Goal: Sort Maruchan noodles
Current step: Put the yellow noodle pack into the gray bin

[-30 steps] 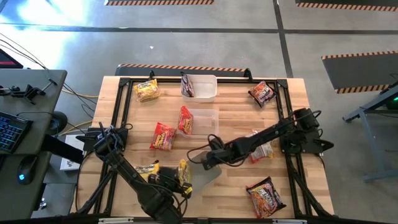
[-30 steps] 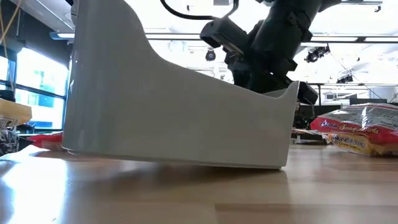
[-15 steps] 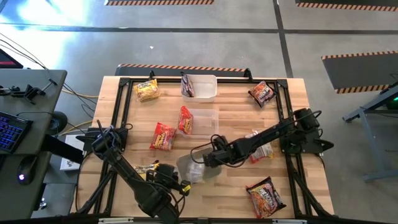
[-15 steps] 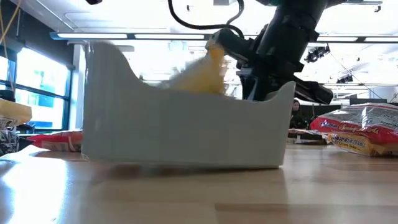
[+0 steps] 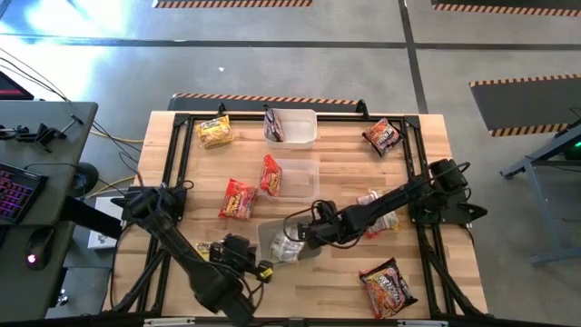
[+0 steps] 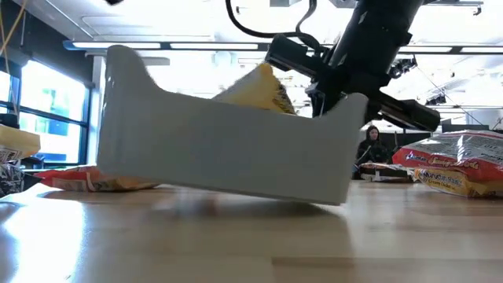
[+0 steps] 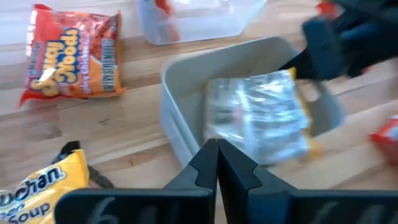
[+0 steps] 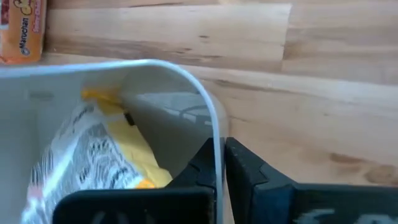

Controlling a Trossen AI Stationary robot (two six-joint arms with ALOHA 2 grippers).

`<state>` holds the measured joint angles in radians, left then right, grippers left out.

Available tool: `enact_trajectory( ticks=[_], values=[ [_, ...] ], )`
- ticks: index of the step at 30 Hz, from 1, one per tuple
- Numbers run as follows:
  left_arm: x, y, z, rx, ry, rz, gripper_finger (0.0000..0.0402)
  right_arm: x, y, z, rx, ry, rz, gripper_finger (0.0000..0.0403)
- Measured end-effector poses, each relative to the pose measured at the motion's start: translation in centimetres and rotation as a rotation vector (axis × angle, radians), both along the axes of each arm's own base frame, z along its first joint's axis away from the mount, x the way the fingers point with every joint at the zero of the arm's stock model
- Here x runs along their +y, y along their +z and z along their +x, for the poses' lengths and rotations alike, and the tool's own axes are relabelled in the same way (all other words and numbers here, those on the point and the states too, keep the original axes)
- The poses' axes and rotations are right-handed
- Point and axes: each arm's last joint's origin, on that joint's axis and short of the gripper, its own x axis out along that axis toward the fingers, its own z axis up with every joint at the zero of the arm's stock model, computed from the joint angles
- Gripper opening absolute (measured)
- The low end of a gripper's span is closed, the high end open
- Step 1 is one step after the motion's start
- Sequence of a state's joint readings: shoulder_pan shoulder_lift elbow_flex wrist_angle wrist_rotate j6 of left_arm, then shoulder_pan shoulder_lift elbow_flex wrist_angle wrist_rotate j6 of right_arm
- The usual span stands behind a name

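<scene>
We see the right gripper (image 8: 219,163) clamped on the rim of the tilted grey rectangular plastic tub (image 5: 289,245), a yellow crinkly noodle packet (image 7: 258,115) lying inside it. Just beside the tub, the left gripper (image 7: 217,163) hovers, fingers together, holding nothing.

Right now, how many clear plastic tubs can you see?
2: a far tub and a middle tub; the near tub pinched by the right gripper is grey. None seems hidden.
</scene>
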<state>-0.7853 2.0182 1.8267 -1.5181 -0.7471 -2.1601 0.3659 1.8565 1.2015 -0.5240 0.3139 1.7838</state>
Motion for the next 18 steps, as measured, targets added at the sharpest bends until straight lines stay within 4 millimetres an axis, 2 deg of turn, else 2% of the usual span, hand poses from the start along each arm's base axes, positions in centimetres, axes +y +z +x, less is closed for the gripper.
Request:
enact_trajectory(
  ticks=[5, 8, 13, 18],
  values=[
    [1.3, 1.6, -1.6, -0.169, -0.055, -0.047, 0.0, 0.1, 0.0, 0.0, -0.02, -0.08, 0.039, 0.0],
    [2.0, 2.2, -1.3, -0.217, -0.127, -0.079, 0.0001, 0.1, 0.1, 0.1, -0.04, -0.122, 0.059, 0.0],
    [3.2, 2.5, 1.2, -0.204, -0.25, -0.105, 0.0019, 0.1, 0.1, 0.1, -0.051, -0.168, 0.075, 0.0],
    [4.5, 2.0, 4.8, -0.195, -0.376, -0.107, 0.0067, 0.0, 0.0, 0.1, -0.061, -0.205, 0.072, 0.0]
  ],
)
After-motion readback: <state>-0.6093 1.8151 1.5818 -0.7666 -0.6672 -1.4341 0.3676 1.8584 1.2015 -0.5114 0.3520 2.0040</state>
